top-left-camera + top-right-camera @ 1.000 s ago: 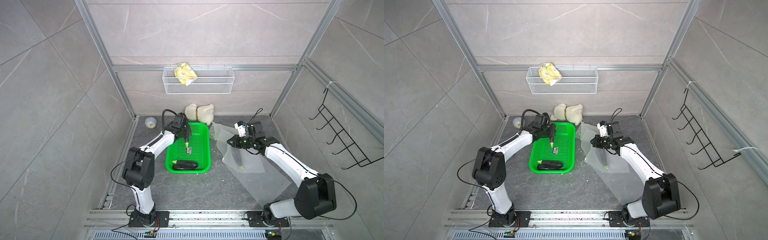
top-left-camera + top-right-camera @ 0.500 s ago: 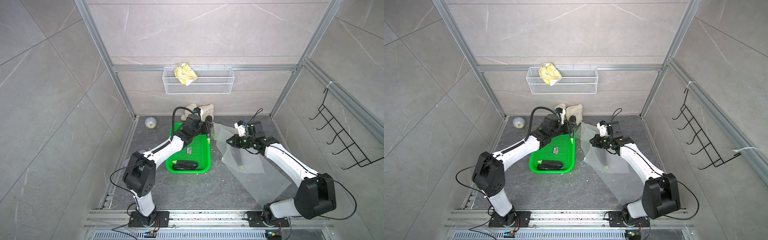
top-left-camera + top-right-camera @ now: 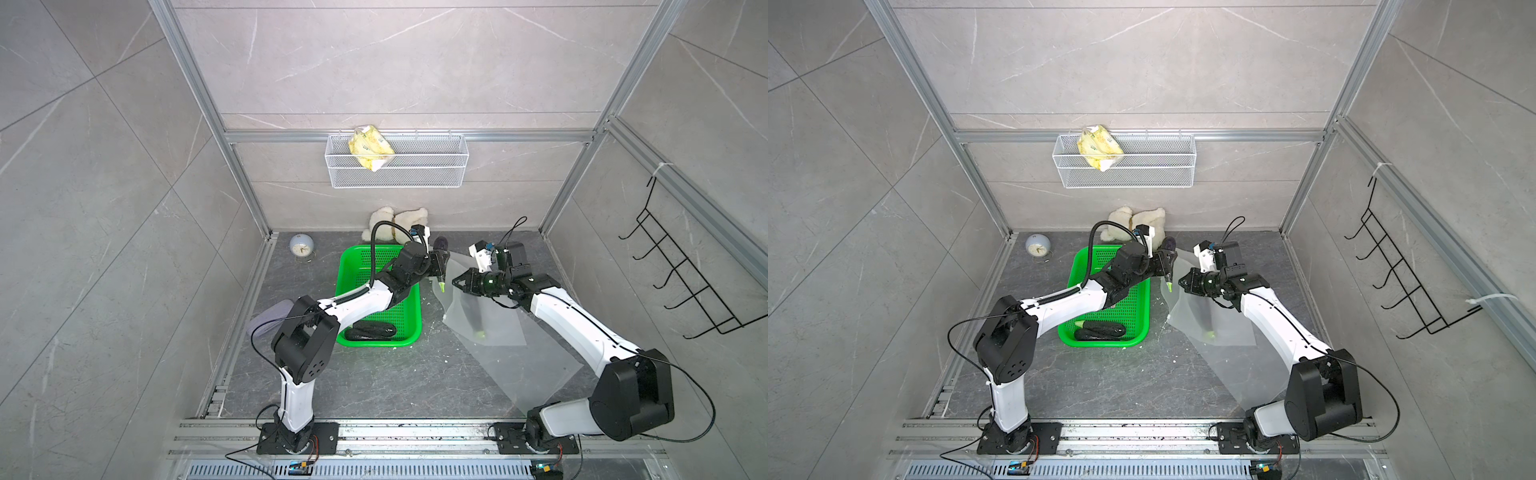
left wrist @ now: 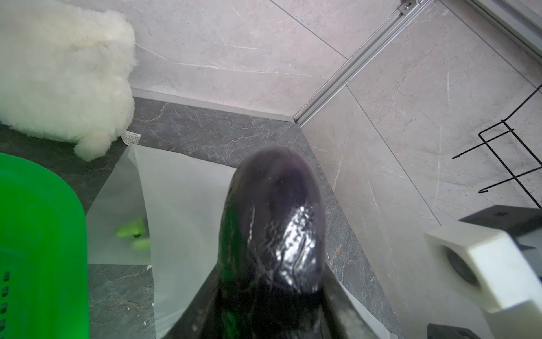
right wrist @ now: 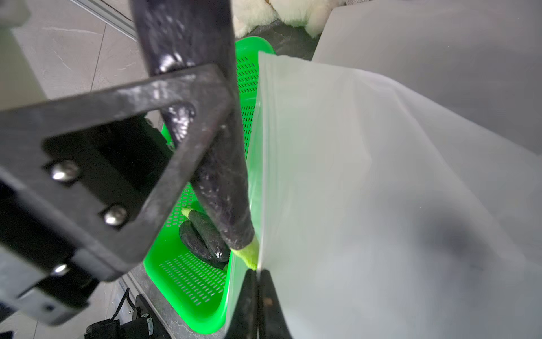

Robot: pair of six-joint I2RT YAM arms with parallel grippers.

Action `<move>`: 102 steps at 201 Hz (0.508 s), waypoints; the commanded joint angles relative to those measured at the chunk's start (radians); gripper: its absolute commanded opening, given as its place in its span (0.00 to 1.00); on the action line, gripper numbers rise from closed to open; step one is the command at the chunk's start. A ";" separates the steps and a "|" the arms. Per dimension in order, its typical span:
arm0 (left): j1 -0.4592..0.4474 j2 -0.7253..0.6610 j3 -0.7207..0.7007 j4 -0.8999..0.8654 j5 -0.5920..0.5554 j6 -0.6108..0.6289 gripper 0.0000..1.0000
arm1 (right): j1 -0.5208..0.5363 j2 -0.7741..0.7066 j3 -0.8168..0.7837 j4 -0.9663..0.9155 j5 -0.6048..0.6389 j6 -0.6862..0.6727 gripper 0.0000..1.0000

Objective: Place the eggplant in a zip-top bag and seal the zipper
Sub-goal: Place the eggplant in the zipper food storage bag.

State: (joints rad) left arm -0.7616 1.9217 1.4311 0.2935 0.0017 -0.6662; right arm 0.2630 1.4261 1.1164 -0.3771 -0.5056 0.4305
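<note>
My left gripper [image 3: 439,266] [image 3: 1165,264] is shut on a dark purple eggplant [image 3: 440,243] [image 3: 1169,243] [image 4: 272,223], held upright with its green stem down, just past the green basket's right rim. The stem tip hangs right beside the raised edge of the clear zip-top bag [image 3: 490,324] [image 3: 1225,328] [image 5: 366,190]. My right gripper [image 3: 457,282] [image 3: 1183,282] [image 5: 258,274] is shut on that edge and holds it up off the floor. A dim dark shape with a green tip [image 3: 481,332] shows through the bag.
The green basket [image 3: 409,332] [image 5: 187,293] holds two more eggplants [image 3: 370,331] [image 3: 1100,331]. A larger clear sheet [image 3: 532,365] lies under the bag. A white plush toy [image 3: 397,220], a small clock [image 3: 301,248] and a grey cloth [image 3: 270,316] sit around the basket.
My left arm has carried the eggplant from above the basket to the right, up to the bag's raised edge. The right gripper has kept its hold and place.
</note>
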 commanded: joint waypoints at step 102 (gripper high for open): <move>-0.064 -0.048 -0.049 0.067 -0.041 -0.063 0.41 | -0.033 0.002 0.144 -0.039 0.058 -0.004 0.00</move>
State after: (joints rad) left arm -0.8223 1.9213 1.3911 0.3222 -0.0498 -0.7101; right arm 0.2394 1.4208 1.2171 -0.4038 -0.4667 0.4301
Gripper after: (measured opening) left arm 0.418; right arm 0.041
